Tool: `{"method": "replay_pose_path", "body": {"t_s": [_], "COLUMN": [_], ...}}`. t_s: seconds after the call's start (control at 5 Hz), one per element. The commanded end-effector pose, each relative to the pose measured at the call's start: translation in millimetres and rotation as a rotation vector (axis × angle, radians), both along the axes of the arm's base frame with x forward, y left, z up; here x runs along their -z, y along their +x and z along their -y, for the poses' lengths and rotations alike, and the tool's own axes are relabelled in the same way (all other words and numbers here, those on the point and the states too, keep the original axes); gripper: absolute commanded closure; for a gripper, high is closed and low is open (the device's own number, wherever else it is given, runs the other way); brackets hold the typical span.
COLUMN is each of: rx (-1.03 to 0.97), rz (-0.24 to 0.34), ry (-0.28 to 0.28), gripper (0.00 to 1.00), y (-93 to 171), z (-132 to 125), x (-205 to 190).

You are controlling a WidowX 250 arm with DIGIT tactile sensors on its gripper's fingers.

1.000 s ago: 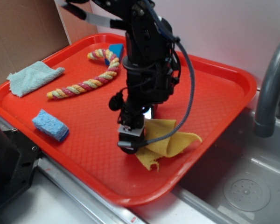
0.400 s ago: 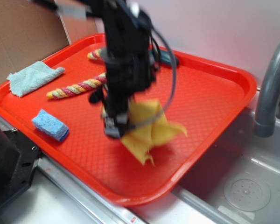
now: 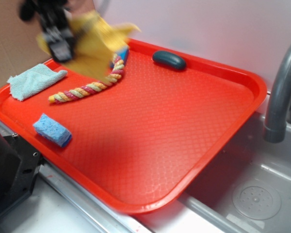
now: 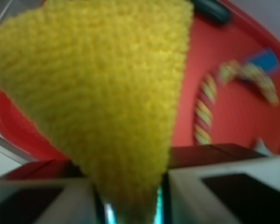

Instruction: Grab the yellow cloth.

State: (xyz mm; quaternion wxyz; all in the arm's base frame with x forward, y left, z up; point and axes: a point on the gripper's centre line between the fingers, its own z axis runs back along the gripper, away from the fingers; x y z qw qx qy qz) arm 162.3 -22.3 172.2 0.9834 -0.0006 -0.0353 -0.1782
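Grab looks basically done: the black gripper (image 3: 58,41) is clamped on the floppy mustard-yellow terry cloth (image 4: 107,102), dangling high over the red plastic tray (image 3: 223,73), so next is just holding firm.

Plain pale wall (image 3: 208,29) behind; brown cardboard panel (image 3: 14,43) at left; grey faucet (image 3: 281,92) over steel sink (image 3: 247,194).

The exterior camera stands off the red tray's (image 3: 223,121) near corner, high up, looking down across it toward the far rim. The wrist camera sits right behind the gripper (image 4: 130,205), pressed close, facing outward. Both catch the braided rope (image 3: 89,87) (image 4: 205,109).
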Motion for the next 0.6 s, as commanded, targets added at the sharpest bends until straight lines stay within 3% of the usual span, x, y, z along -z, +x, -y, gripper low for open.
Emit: {"method": "replay_pose_path", "body": {"t_s": [0.0,0.2,0.4], "rx": [-0.499,-0.688,-0.724], "rz": [0.116,0.058,0.046], "ry": [-0.009,0.074,0.023], "gripper": [1.00,1.00,1.00], "y": [-27.6,-17.4,-20.6], "z": [-6.1,0.4,4.9], "x": [-36.8,-31.5,-27.5]}}
